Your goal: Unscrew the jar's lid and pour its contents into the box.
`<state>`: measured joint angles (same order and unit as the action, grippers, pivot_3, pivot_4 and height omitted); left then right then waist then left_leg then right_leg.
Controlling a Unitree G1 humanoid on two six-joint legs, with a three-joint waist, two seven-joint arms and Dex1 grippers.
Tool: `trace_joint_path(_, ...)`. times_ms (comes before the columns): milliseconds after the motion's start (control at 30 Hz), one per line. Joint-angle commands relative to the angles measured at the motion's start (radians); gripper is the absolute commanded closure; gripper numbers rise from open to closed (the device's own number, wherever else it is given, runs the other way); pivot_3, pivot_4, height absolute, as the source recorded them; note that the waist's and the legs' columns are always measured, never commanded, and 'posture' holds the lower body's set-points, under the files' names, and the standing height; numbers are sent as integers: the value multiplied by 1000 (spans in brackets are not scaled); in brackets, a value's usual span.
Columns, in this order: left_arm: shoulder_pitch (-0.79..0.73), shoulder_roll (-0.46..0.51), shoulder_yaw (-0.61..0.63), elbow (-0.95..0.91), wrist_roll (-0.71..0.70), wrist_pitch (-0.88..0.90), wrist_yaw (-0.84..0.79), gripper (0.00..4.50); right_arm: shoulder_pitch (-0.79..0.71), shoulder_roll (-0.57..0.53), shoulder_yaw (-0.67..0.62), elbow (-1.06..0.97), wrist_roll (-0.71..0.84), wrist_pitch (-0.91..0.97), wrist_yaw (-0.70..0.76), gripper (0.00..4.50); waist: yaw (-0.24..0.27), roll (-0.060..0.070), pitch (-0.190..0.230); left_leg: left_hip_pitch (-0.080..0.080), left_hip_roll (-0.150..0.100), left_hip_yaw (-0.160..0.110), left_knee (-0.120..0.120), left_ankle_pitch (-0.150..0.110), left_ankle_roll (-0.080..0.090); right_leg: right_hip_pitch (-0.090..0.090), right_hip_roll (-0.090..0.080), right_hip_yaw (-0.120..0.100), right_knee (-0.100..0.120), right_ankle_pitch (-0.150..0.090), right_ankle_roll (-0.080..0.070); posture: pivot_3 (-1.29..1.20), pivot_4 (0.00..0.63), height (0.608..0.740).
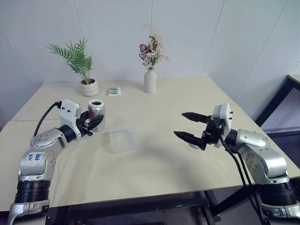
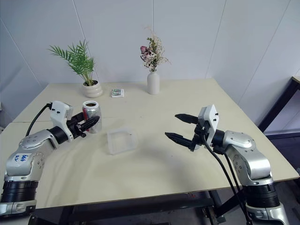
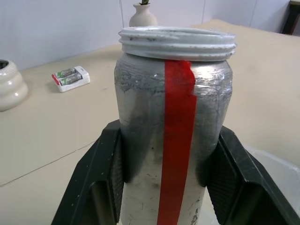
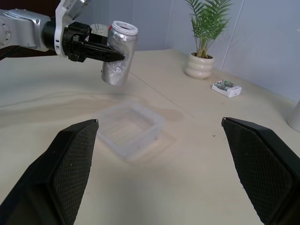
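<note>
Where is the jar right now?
The jar is on the robot's left, upright in the left gripper, just left of the box.

A plain indoor test room, more like a robotics lab than a home. Bare white panelled walls [image 1: 197, 33] enclose a large pale beige desk [image 1: 154, 159] on a black metal frame. The only decoration is a small green palm in a round white ceramic pot [image 1: 89, 87] and a slim white vase of dried flowers [image 1: 150, 80], both near the desk's far edge.
</note>
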<state>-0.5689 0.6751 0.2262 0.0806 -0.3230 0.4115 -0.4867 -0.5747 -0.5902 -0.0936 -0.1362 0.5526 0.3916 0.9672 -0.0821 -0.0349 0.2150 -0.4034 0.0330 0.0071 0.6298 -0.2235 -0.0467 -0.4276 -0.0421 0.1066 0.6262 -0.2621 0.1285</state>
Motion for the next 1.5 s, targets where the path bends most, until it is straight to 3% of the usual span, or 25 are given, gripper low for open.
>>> trace_joint_path(33,-41,87,-115,46,250,-205,57,2550,-19,3,-21,-25,13,-19,-8,48,1,0,0,0,0,0,0,0,0,0,0,0,0,0,0,0,150,740)
trace_joint_path(133,-104,179,-249,114,517,-366,149,2550,-22,5,-20,-22,11,-20,-8,48,2,0,0,-1,0,0,-2,0,0,-1,0,0,-1,0,0,0,150,740)
trace_joint_path(300,-317,384,-567,170,1170,-682,370,2550,-20,15,-20,-17,10,-24,-13,48,5,-1,0,-2,0,1,-3,-1,0,-1,0,0,-5,0,1,0,150,740)
trace_joint_path(333,-367,395,-608,194,1245,-722,395,2550,-21,19,-19,-15,11,-25,-14,48,6,-1,0,-3,0,2,-3,-1,1,-1,0,0,-6,1,1,0,150,740)
trace_joint_path(500,-564,407,-754,304,1537,-891,581,2550,-38,44,-10,7,7,-33,-17,48,4,-1,0,-2,0,4,-3,-4,2,-2,-1,1,-5,1,2,0,150,740)
trace_joint_path(733,-759,366,-914,510,1754,-1029,721,2550,-70,89,-6,46,3,-57,-29,48,0,-1,0,-4,0,6,-3,-6,4,-5,-1,3,-4,1,3,0,150,740)
trace_joint_path(900,-680,355,-869,446,1674,-1052,687,2550,-67,108,-11,58,1,-74,-42,48,0,-1,0,-4,0,6,-2,-8,5,-5,-1,3,-3,-1,5,0,150,740)
trace_joint_path(1067,-592,364,-746,421,1461,-1050,541,2550,-70,108,-8,62,1,-77,-37,48,0,-2,0,-6,0,7,-1,-9,5,-7,-2,3,-1,-1,5,0,150,740)
trace_joint_path(1233,-441,298,-503,419,1017,-887,270,2550,-75,105,3,66,5,-69,-26,48,1,-1,0,-4,0,7,0,-9,5,-7,-2,4,1,-1,4,0,150,740)
trace_joint_path(1367,-320,197,-282,309,685,-636,106,2550,-73,99,3,56,11,-60,-18,48,1,-1,0,-3,0,7,2,-9,5,-5,-2,3,3,-2,4,0,150,740)
trace_joint_path(1500,-176,89,-71,149,455,-346,79,2550,-75,99,4,41,20,-45,-17,48,-5,-2,0,-3,0,6,3,-9,5,-5,-1,3,4,-1,4,0,150,740)
